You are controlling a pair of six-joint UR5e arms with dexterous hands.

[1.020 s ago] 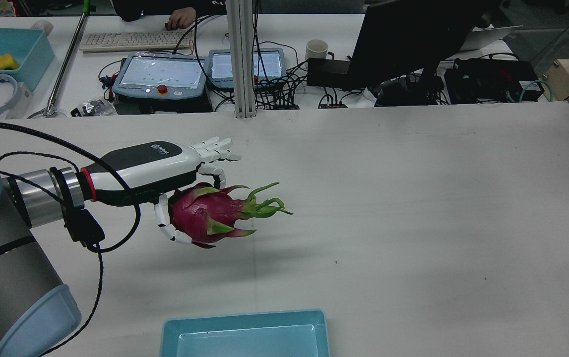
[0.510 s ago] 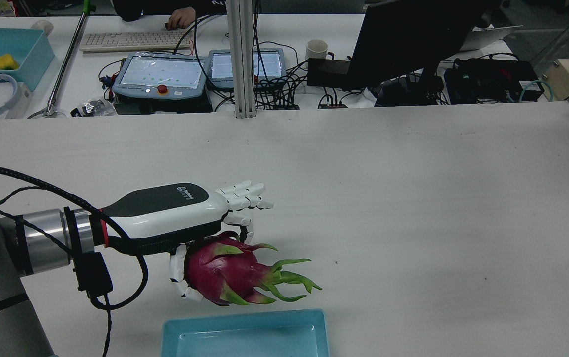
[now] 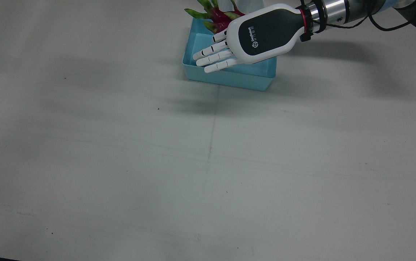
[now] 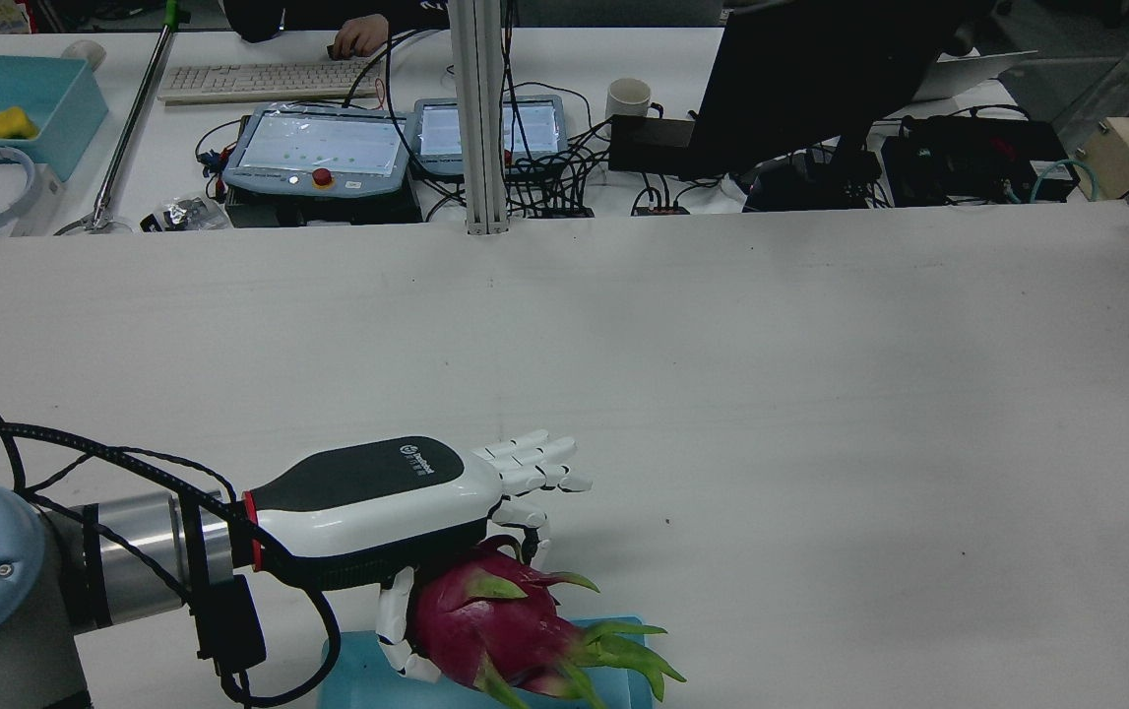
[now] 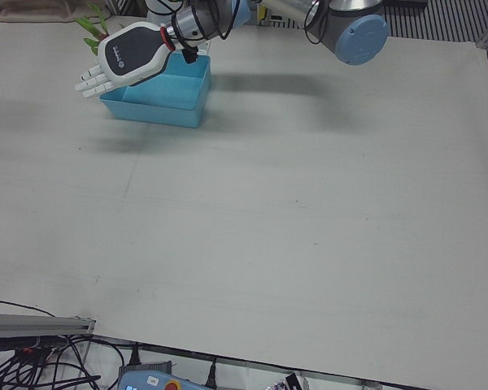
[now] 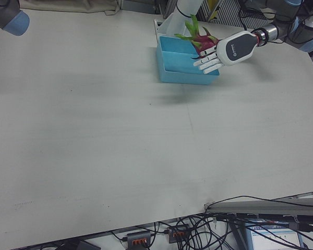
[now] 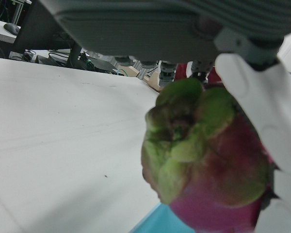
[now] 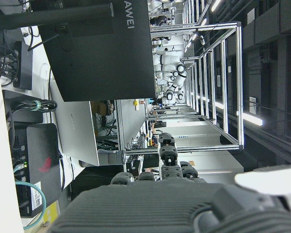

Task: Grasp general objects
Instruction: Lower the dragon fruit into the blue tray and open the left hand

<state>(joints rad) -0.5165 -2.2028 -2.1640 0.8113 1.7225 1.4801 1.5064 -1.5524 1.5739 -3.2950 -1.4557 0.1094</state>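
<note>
My left hand (image 4: 397, 517) holds the dragon fruit (image 4: 510, 630) from above, palm down. The thumb and one bent finger close around the fruit's red body, while my other fingers (image 4: 530, 463) stretch out straight and flat, touching nothing. The fruit hangs under my palm, lifted off the table (image 4: 820, 394), right over the blue bin (image 3: 229, 78) near the table's robot-side edge. In the rear view its green tips (image 4: 633, 660) point to that view's right and reach past the bin's corner. In the front view only those green tips and a bit of red (image 3: 217, 16) show beyond my hand (image 3: 255, 36), over the bin's far wall. In the left-front view my hand (image 5: 130, 57) covers nearly all of the fruit; a green leaf (image 5: 91, 24) peeks out behind it. The right-front view shows the fruit (image 6: 198, 36) tucked against my hand (image 6: 227, 52), above the bin (image 6: 180, 73). My left hand's camera sees the fruit's (image 7: 203, 155) stem end close up, a white finger (image 7: 262, 111) pressed along its side, and a strip of blue bin (image 7: 157, 221) below it.

My right hand's camera shows only the hand's grey underside (image 8: 160, 204) and the room beyond, and that hand is open.
</note>
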